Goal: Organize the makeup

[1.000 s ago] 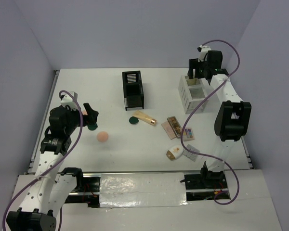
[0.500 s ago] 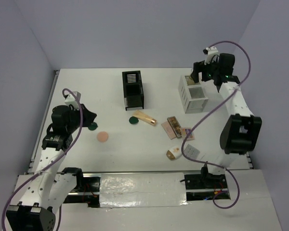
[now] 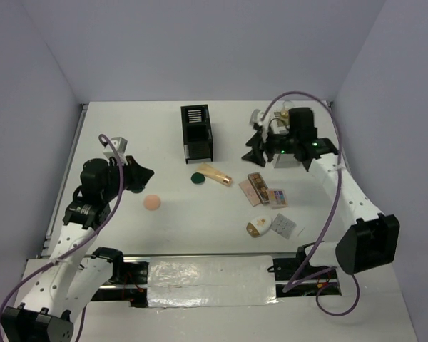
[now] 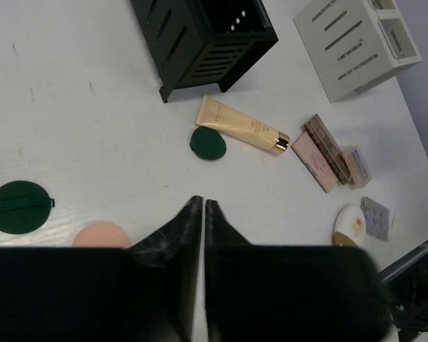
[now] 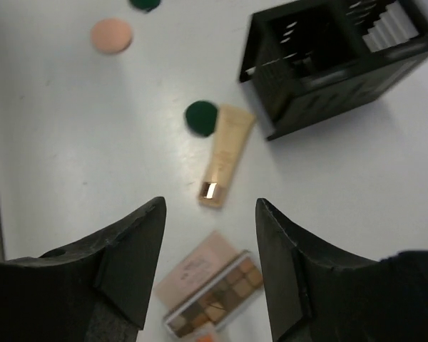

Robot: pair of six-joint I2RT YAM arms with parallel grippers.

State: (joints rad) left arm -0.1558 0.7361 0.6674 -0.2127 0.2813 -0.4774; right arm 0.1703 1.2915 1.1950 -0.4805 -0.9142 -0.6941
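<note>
L end effector (image 4: pixel 202 204) shut; R end effector (image 5: pixel 208 206) swung toward centre.

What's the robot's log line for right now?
left gripper shut, empty | right gripper open, empty | beige tube lying beside green compact

table (image 3: pixel 128 128): white, faint grey scuffs.
slotted organizer box (image 3: pixel 197 132): black; white stripes across its rear compartment.
grid-sided organizer box (image 4: pixel 357 44): white, with a pattern of dark slits on its sides.
tube (image 3: pixel 215 174): beige body, gold cap.
small round compact (image 3: pixel 197 178): dark green.
larger round compact (image 4: pixel 16 206): dark green, with a band across it.
puff (image 3: pixel 153 202): peach.
flat palette (image 3: pixel 250 191): pale pink, plain.
long palette (image 3: pixel 257 183): rows of brown and tan pans.
square palette (image 3: pixel 277 197): pans of mixed bright colours.
oval compact (image 3: pixel 258 226): white with gold.
tile (image 3: pixel 284 226): grey-blue, dimpled grid.
left gripper (image 4: pixel 202 206), right gripper (image 5: pixel 210 206): black.
arms (image 3: pixel 342 185): white links, black joints.
cables (image 3: pixel 299 93): purple.
</note>
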